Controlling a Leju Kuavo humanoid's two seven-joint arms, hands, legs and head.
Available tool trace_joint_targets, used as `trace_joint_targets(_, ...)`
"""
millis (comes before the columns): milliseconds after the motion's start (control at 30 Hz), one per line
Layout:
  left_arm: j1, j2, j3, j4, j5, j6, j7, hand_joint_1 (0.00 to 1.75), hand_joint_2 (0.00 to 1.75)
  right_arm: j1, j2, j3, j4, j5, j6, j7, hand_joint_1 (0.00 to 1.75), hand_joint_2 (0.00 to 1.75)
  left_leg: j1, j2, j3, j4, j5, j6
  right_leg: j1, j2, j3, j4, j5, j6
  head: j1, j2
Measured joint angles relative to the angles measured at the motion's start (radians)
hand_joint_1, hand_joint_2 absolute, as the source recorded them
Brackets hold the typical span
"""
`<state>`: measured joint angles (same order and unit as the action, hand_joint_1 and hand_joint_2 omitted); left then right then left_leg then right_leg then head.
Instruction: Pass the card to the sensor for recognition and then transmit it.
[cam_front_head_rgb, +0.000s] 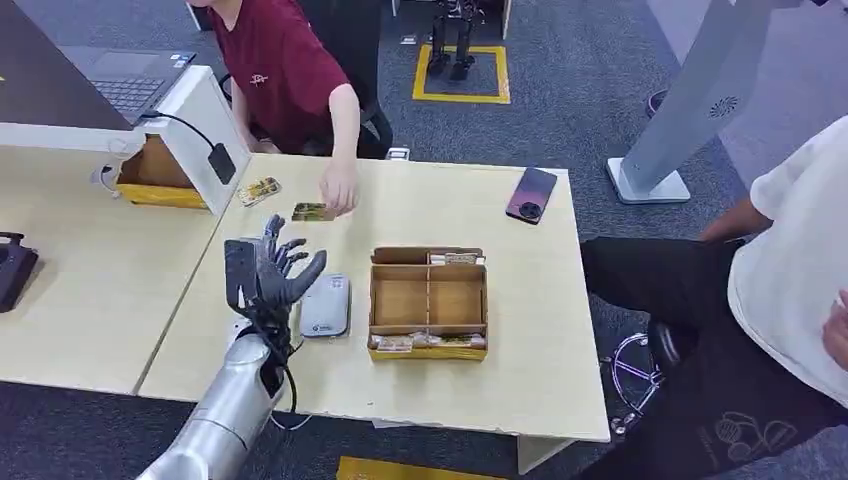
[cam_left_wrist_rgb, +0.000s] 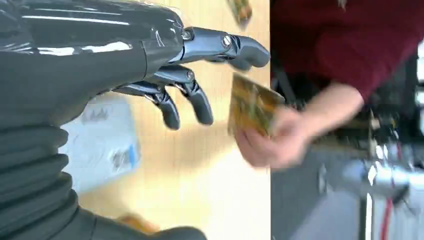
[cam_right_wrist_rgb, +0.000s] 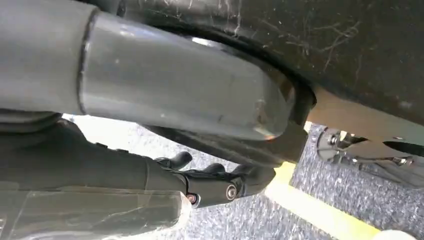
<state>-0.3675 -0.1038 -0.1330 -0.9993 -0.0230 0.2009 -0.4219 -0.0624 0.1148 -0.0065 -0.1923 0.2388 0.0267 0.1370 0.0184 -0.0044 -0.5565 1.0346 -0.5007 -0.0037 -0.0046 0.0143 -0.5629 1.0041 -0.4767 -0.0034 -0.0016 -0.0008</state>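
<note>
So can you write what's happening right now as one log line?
left hand: open, raised over table, holds nothing | card: in person's hand | right hand: hanging, empty | sensor: on table

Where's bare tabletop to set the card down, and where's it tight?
Free: the stretch between the cardboard box and the phone, and the table's near edge right of the box. Tight: around the left hand, between the grey reader and the person's hand.

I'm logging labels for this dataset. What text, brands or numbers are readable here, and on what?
None can be read.
Grey sensor: label print too blurred.
Card in the person's hand: colourful print, blurred.
Second card on the table: too small.
Red shirt: small chest logo, unreadable.
</note>
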Motion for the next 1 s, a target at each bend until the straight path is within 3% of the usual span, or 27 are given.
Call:
trace_joint_targets(67,0.090,0.021,-0.031,-0.128,0.010,-0.045,-0.001,0.00,1.75,0.001,-0.001,-0.006,0.000,-0.006,0.000,-0.004,0.00,0.00,0.000,0.001,0.000,0.000,-0.001,0.001,0.000,0.000,-0.001,0.000,0.000,0.000,0.000,0.000)
trace_joint_targets(167,0.218,0.051,-0.064,-0.302,-0.101,0.012,-0.057,0.00,1.75,0.005,-0.002,-0.018,0.000,-0.011,-0.002,-0.010,0.00,0.00,0.000,0.001,-0.001,0.000,-0.002,0.001,0.000,0.000,-0.002,0.000,-0.001,0.000,0.000,0.000)
trace_joint_targets(333,0.396,0.089,-0.120,-0.473,-0.424,0.268,-0.173,0.00,1.75,0.010,-0.005,-0.030,0.000,-0.015,-0.009,-0.025,0.00,0.00,0.000,0.001,-0.001,0.000,-0.002,0.001,0.000,0.000,-0.001,0.000,-0.002,0.000,0.000,0.000)
trace_joint_targets(400,0.442,0.098,-0.146,-0.501,-0.552,0.402,-0.188,0.00,1.75,0.012,-0.006,-0.031,0.000,-0.010,-0.012,-0.030,0.00,0.00,0.000,0.001,-0.001,0.000,-0.002,0.001,0.000,0.000,-0.001,0.000,-0.002,0.000,0.000,0.000)
trace_joint_targets(467,0.481,0.109,-0.166,-0.524,-0.615,0.470,-0.188,0.00,1.75,0.012,-0.006,-0.034,0.000,-0.006,-0.013,-0.032,0.00,0.00,0.000,0.000,-0.001,0.000,-0.002,0.001,0.000,-0.001,-0.001,0.000,-0.002,0.000,0.000,0.000)
trace_joint_targets(633,0.571,0.105,-0.166,-0.591,-0.712,0.493,-0.254,0.00,1.75,0.013,-0.007,-0.044,0.001,-0.002,-0.015,-0.037,0.00,0.00,0.000,0.000,-0.001,0.000,-0.002,0.001,0.000,-0.001,-0.001,0.000,-0.001,0.000,0.000,0.000)
trace_joint_targets(767,0.623,0.057,-0.114,-0.642,-1.016,0.495,-0.273,0.00,1.75,0.014,-0.007,-0.044,0.001,0.005,-0.012,-0.039,0.00,0.00,0.000,0.000,-0.001,0.000,-0.002,0.001,0.000,-0.001,-0.001,0.000,-0.001,0.000,0.000,0.000)
trace_joint_targets(1000,0.604,-0.020,-0.096,-0.627,-1.261,0.495,-0.273,0.00,1.75,0.009,-0.007,-0.042,0.000,0.044,-0.008,-0.030,0.00,0.00,-0.001,-0.001,0.000,0.000,-0.001,0.002,0.000,-0.002,0.000,0.000,-0.001,0.000,0.000,0.000)
